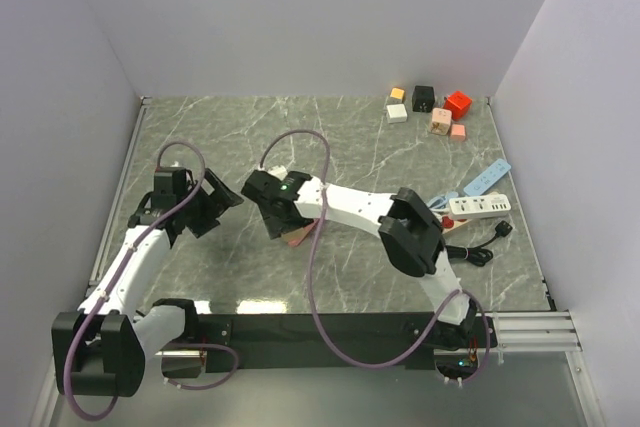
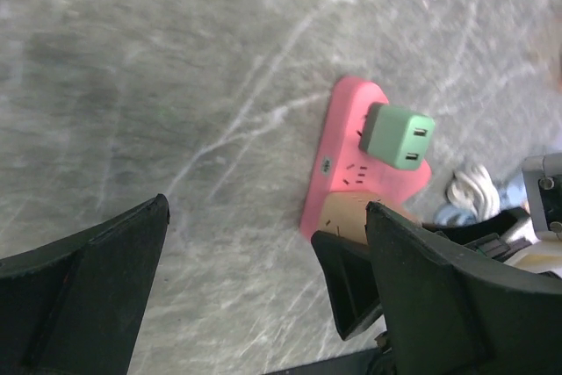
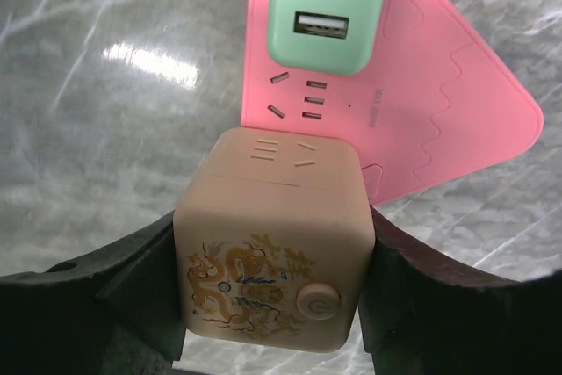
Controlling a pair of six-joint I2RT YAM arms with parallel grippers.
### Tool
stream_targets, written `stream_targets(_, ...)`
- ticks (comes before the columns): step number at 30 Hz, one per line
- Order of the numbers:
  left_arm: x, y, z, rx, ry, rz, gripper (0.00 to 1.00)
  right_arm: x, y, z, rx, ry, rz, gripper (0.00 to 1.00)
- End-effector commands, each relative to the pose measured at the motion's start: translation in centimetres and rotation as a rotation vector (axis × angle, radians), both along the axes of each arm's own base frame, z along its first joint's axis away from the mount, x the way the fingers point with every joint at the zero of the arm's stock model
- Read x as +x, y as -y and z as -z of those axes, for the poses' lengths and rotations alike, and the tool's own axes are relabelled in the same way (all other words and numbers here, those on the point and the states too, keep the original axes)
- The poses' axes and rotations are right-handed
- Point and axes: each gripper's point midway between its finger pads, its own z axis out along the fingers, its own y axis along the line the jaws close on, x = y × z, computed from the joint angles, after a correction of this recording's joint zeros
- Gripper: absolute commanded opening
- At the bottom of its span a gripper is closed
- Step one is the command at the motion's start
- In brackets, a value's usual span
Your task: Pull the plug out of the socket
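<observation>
We've got the right pincer (image 3: pixel 272 243) clamped on both sides of the beige cube plug (image 3: pixel 263 217), seated in the pink socket (image 3: pixel 439 103) mid-surface (image 2: pixel 132 85), for a straight pull; left pincer (image 2: pixel 268 208) hangs wide open beside it, free to pin the socket.

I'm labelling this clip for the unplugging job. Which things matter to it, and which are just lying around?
Part of the job:
- pink socket board
- tan cube plug on it
- right end effector, closed around that plug

Just lying about:
- green charger, plugged in but not gripped
- white power strip
- blue strip
- black cable
- small blocks, far right corner
</observation>
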Motion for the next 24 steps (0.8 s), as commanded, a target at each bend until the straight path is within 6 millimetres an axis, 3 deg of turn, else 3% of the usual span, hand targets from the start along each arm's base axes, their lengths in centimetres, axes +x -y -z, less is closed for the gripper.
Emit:
stream_targets(1,1.0,2.2,-1.7,-0.075,0.124,0.130,0.99,-1.2,-2.6,-5.8,0.278,-0.011,-0.085,0.00)
stream_targets(2,0.7,2.8,-1.5,-0.104,0.130,0.164,0.99,-2.0,-2.0,-5.5,0.308,-0.036,-0.106,0.00)
stream_targets(3,1.0,3.8,-2.5,-0.145,0.183,0.213,0.99,-2.2,-4.1,-7.6,0.494,-0.080,-0.178,0.00)
stream_targets(5,1.0,4.7,-2.8,-0.187,0.204,0.247,0.99,-2.7,-3.3,-9.6,0.635,-0.098,-0.173,0.00)
stream_targets(7,1.2,5.8,-2.9,-0.214,0.216,0.282,0.99,-1.8,-3.5,-12.6,0.827,-0.131,-0.207,0.00)
stream_targets(8,1.3,6.0,-2.8,-0.214,0.215,0.286,0.99,-1.8,-3.1,-12.1,0.866,-0.180,-0.179,0.00)
stream_targets(9,1.3,6.5,-2.7,-0.214,0.208,0.299,0.99,-1.3,-3.5,-12.9,0.923,-0.170,-0.196,0.00)
stream_targets(18,1.7,10.5,-0.9,-0.229,0.112,0.316,0.99,0.2,-4.2,-12.7,0.992,-0.177,-0.154,0.00)
stream_targets(24,2.2,10.1,1.7,-0.207,0.013,0.212,0.96,-0.3,-4.6,-12.4,1.007,-0.159,-0.145,0.00)
